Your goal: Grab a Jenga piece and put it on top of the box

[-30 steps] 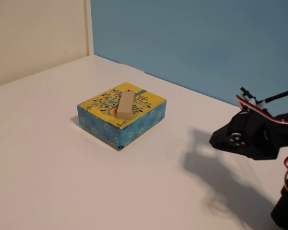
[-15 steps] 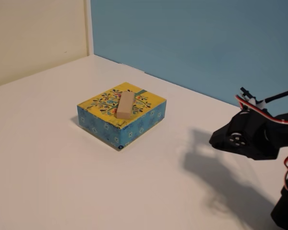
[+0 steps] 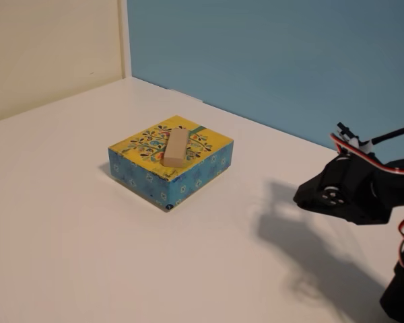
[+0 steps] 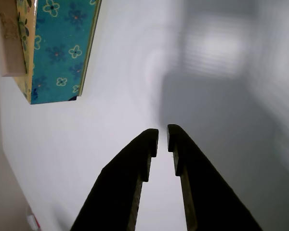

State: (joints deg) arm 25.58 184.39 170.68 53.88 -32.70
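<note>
Jenga piece (image 3: 176, 147) already lies flat atop the box (image 3: 209, 161) at ten o'clock from the gripper (image 4: 162, 137) — whose jaws are nearly closed, empty — so retreat without nudging either.

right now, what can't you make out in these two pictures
- Fixed view: the jaws are seen only side-on; the arm is cut off by the right edge.
- Wrist view: the box and the block on it are cut off by the top and left edges.
- Fixed view: the box's far sides face away from the camera.
- Wrist view: the gripper has its tips nearly touching and holds nothing.
</note>
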